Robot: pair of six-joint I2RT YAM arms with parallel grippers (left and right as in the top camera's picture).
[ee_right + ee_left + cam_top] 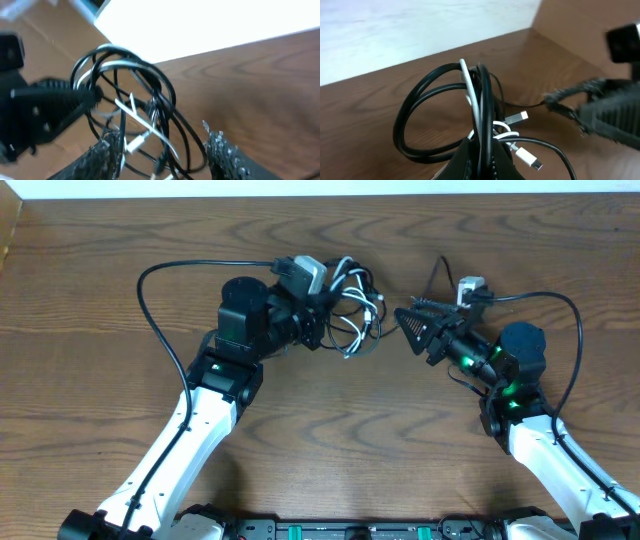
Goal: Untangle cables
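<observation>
Wooden table (330,430): left tool (479,161) clamps the cable tangle (481,102), hiding its base; right tool (408,330) gapes.

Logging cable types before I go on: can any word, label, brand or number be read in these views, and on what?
No text can be read in any view.
On the cables: no print shows on cords or plugs.
On the left hand and right hand: no legible marks; the right wrist view is blurred.
</observation>
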